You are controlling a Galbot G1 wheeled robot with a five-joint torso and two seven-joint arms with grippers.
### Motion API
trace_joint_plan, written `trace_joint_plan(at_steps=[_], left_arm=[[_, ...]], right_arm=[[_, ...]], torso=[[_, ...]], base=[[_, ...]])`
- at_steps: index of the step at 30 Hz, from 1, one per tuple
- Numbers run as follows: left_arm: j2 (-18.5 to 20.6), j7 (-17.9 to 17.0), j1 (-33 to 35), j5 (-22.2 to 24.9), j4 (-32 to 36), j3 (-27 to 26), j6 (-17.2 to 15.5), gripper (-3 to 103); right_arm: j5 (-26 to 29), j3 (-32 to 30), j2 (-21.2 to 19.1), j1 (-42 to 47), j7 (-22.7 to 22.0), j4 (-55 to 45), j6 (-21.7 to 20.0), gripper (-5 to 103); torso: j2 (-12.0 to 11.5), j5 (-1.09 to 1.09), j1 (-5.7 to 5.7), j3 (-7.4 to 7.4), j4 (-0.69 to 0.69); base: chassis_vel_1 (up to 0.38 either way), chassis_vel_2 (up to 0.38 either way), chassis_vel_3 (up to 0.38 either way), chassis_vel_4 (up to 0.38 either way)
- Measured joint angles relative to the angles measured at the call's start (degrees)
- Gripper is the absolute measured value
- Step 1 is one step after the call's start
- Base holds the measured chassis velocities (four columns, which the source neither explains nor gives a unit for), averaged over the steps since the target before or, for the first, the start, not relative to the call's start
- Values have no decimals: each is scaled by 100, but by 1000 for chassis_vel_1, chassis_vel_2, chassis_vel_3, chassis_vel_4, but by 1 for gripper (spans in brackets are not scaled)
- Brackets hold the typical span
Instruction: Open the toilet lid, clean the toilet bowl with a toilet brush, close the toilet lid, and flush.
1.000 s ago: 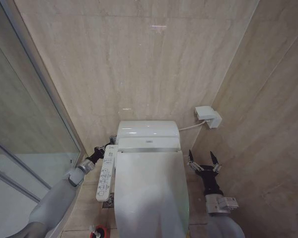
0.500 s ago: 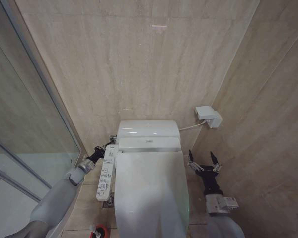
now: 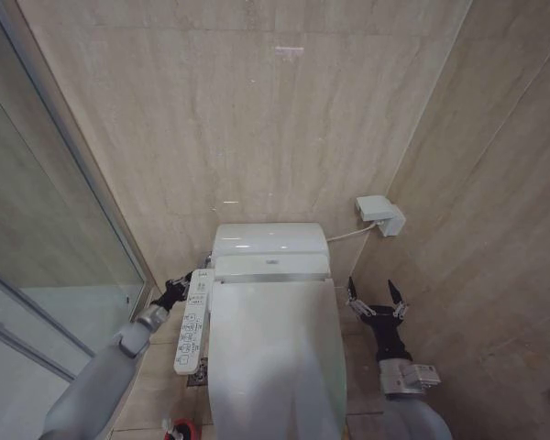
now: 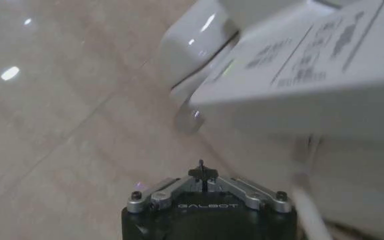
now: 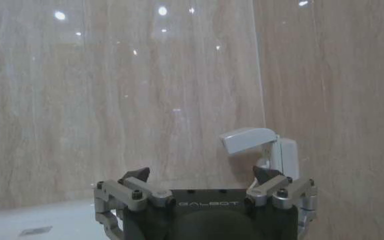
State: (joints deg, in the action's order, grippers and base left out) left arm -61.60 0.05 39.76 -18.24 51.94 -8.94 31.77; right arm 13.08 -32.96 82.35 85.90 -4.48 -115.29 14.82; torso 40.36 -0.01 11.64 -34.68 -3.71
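White plastic all the way down: the toilet lid (image 3: 273,353) lay flat and shut over the bowl, so from my seat I couldn't say if the scrubbing was already behind us or hadn't started. If it had started, my guess was that only the flush was left; if not, the whole job was ahead.

My left pincer (image 3: 171,291) sat just to the left of the lid, tucked up against the long button panel (image 3: 192,323) near its rear end. From the left wrist cam its fingers (image 4: 202,172) looked pinched together with nothing between them, and the panel filled the space right beside them.

My right pincer (image 3: 376,300) hung on the lid's right side, near the rear corner but clear of it, fingers spread wide and holding nothing. Past it on the wall sat a small white box (image 5: 257,147) with a cable.

Brush-wise, the toilet brush (image 3: 179,428) stood in its red holder on the floor left of the lid's front end, untouched by either pincer.
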Motion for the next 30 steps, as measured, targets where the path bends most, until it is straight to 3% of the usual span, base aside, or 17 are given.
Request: trace_joint_plan(at_steps=[3,5,6,9,11,12,19,20,26,27,30], left_arm=[[22,-211,199,50,114,-207,-130,0],[68,-586,412,367,438,-326,-525,0],[68,-586,412,367,438,-326,-525,0],[93,-1042,878,1221,1357,-569,-1286,0],[54,-1102,1011,1363,1606,-693,-1378,0],[-11,-1151,1141,1443,1822,-836,-1418,21],[-307,-1229,1831,1546,2722,-1485,-1419,21],[-400,-1228,2076,1599,3070,-1680,-1419,48],[-537,-1259,2786,1789,3851,-2181,-1418,48],[-552,-1269,2988,1868,4088,-2289,-1423,76],[-579,-1270,3317,1978,4558,-2473,-1440,76]], right_arm=[[0,0,0,0,0,0,0,100],[0,0,0,0,0,0,0,100],[0,0,0,0,0,0,0,100],[0,0,0,0,0,0,0,100],[0,0,0,1,1,0,0,100],[0,0,0,0,0,0,0,100],[0,0,0,1,0,0,0,100],[0,0,0,0,0,0,0,100],[0,0,0,0,0,0,0,100],[0,0,0,1,0,0,0,100],[0,1,0,0,0,0,0,100]], torso=[[0,0,0,0,3],[0,0,-1,0,4],[0,0,-1,0,4],[0,0,-1,0,4],[0,1,-1,0,4],[0,2,-1,0,3],[0,1,-1,0,4],[0,1,-2,0,4],[1,0,-2,0,4],[1,0,-2,0,6],[1,1,-2,0,6]], base=[[0,0,0,0],[0,0,0,0],[0,0,0,0],[0,0,0,0],[0,0,0,0],[0,0,0,0],[0,0,0,0],[0,0,0,0],[0,0,0,0],[0,0,0,0],[0,0,0,0]])
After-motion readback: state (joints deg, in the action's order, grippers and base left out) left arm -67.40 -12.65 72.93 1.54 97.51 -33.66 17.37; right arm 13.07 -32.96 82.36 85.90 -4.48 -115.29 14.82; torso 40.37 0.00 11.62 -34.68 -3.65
